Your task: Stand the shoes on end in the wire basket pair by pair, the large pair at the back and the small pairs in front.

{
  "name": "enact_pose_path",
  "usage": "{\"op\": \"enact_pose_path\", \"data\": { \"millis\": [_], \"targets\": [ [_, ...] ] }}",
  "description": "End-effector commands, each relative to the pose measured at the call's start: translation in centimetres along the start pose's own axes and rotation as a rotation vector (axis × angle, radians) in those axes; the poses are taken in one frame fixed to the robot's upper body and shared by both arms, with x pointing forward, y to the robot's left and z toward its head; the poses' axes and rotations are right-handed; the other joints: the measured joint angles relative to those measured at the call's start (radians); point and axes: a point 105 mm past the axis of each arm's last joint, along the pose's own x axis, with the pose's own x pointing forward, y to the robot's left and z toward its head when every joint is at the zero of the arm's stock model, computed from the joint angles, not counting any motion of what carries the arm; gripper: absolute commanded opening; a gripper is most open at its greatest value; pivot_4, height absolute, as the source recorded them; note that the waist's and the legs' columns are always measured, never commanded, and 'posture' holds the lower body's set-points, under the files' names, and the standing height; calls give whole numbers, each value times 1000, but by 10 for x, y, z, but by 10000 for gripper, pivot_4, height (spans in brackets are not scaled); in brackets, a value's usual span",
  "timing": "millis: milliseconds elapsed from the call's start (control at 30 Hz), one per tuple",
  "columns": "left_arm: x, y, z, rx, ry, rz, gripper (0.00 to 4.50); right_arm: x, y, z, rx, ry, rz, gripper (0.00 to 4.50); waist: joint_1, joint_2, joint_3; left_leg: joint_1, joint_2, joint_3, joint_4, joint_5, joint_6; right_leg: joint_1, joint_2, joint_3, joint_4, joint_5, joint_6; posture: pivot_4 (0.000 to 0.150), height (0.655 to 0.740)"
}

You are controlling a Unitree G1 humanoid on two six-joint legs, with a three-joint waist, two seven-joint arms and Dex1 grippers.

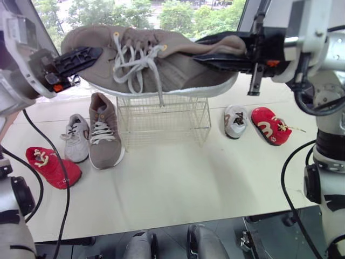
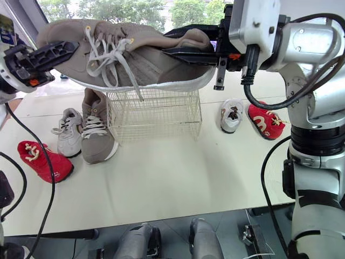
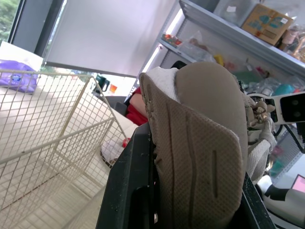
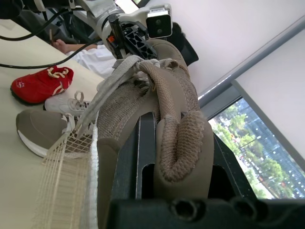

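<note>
The left gripper [image 1: 89, 54] clamps the toe of the large tan cloth sneaker [image 1: 161, 59]; the right gripper [image 1: 204, 49] clamps its heel. The shoe is at upper centre of the frame, above the white wire basket [image 1: 164, 121].

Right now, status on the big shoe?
Left gripper shut on tan shoe at toe, right gripper at heel. Shoe level above wire basket. Nothing seen in the way.

Tan shoe [image 1: 161, 59] was matt knitted cloth, its sole [image 3: 200, 167] pale rubber, stippled and grooved. Basket [image 1: 164, 121] was thin cream-coated wire. Tabletop [image 1: 178, 183] looked smooth and matt. Left end effector [image 1: 81, 58] and right end effector [image 1: 215, 51] were black matt plastic, the left ribbed.
</note>
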Motion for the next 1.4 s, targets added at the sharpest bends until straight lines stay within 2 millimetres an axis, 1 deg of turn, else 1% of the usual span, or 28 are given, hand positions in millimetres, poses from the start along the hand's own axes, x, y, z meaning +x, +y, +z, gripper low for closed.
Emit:
{"op": "enact_pose_path", "data": {
  "millis": [33, 100, 133, 200, 333, 367, 400, 433, 467, 500, 533, 567, 633, 733, 833, 900, 1000, 1200, 1400],
  "targets": [
    [4, -14, 4, 70, -23, -46, 4882, -1, -4, 9, 5, -30, -25, 3087, 0, 0, 0, 0, 0, 0, 0, 0, 0, 0, 0, 0, 0, 0, 0, 1500, 7400],
    [2, -9, 10, 51, -108, -29, 4882, -2, -12, 8, 77, -64, -91, 3087, 0, 0, 0, 0, 0, 0, 0, 0, 0, 0, 0, 0, 0, 0, 0, 1500, 7400],
    [0, -6, 14, 32, -167, -13, 4875, -5, -17, 8, 121, -86, -131, 12991, 0, 0, 0, 0, 0, 0, 0, 0, 0, 0, 0, 0, 0, 0, 0, 1500, 7400],
    [-5, -1, 18, 0, -278, 8, 4875, -12, -30, 8, 204, -134, -236, 21367, 2, 0, 0, 0, 0, 0, 0, 0, 0, 0, 0, 0, 1, 0, 0, 1500, 7400],
    [-11, -1, 16, -28, -421, 34, 4875, -40, -56, 12, 387, -262, -454, 42358, 1, -1, 0, 0, 1, -1, 0, 1, -2, 1, -3, 0, 1, 0, 0, 1500, 7400],
    [-13, -2, 17, -41, -459, 38, 4875, -50, -63, 11, 439, -306, -524, 44565, 1, -1, 0, 0, 0, -1, 0, 1, -2, 1, -4, 0, 1, 0, 0, 1500, 7400],
    [-15, -3, 18, -52, -495, 36, 4875, -60, -70, 8, 499, -359, -600, 44565, 2, -2, 0, 0, 0, -1, 0, 1, -2, 1, -4, 0, 1, 0, 0, 1500, 7400],
    [-18, -4, 19, -62, -547, 37, 4875, -76, -78, 2, 585, -441, -709, 44565, 2, -2, 0, 0, 0, -1, 0, 1, -2, 1, -4, 0, 1, 0, 0, 1500, 7400],
    [-21, -3, 22, -81, -611, 38, 4875, -90, -80, -8, 695, -530, -799, 44565, 2, -2, 0, 0, 0, -1, 0, 1, -1, 1, -4, 0, 0, 0, 0, 1500, 7400],
    [-22, -3, 24, -97, -674, 33, 4875, -95, -73, -24, 816, -599, -849, 44565, 3, -3, -1, 0, 0, -1, 1, 1, -1, 2, -4, 0, 1, 0, 0, 1500, 7400],
    [-21, -3, 25, -115, -721, 27, 4875, -91, -64, -37, 909, -630, -875, 44565, 5, -5, -2, 1, 0, -1, 1, 1, -1, 2, -4, -1, 0, 1, 0, 1500, 7400],
    [-19, -4, 25, -132, -750, 18, 4875, -80, -53, -46, 973, -638, -868, 44565, 5, -8, -4, 1, 0, -3, 0, 1, -2, 4, -4, -2, 0, 1, 0, 1500, 7400],
    [-11, -5, 23, -152, -774, -7, 4875, -55, -38, -53, 1061, -649, -838, 44565, 0, -7, -4, 2, 0, -3, 0, 1, -1, 5, -4, -2, 1, 1, 0, 1500, 7400],
    [3, -4, 15, -201, -781, -29, 4875, -18, -23, -46, 1145, -698, -750, 44565, 0, -4, -1, 1, -1, -2, 0, 1, -1, 1, -4, -1, 3, 1, 0, 1500, 7400],
    [13, -1, 6, -240, -760, -47, 4875, 7, -18, -36, 1172, -734, -673, 44565, 1, -4, -1, 0, -1, -2, 0, 1, -1, 1, -2, -1, 2, 1, 0, 1500, 7400],
    [18, -1, 1, -254, -744, -55, 4875, 19, -18, -31, 1162, -734, -642, 44565, 0, -5, -2, 0, -1, -3, 0, 1, -1, 2, -2, -1, 2, 1, 0, 1500, 7400],
    [21, -3, -5, -256, -717, -59, 4875, 28, -19, -26, 1150, -738, -605, 44565, 0, -5, -2, 0, -1, -3, 1, -2, 4, 3, -2, -1, 2, 1, 0, 1500, 7400],
    [21, -7, -11, -260, -700, -65, 4875, 40, -17, -25, 1123, -716, -566, 44565, -1, -5, -2, 0, -1, -3, 1, -2, 5, 3, -2, -1, 1, 1, 0, 1500, 7400],
    [27, -2, -32, -269, -621, -31, 4875, 52, -17, -15, 1102, -744, -510, 44565, -1, -5, -2, 0, -1, -3, 1, -2, 5, 3, -1, -1, 1, 1, 0, 1500, 7400]
  ]
}}
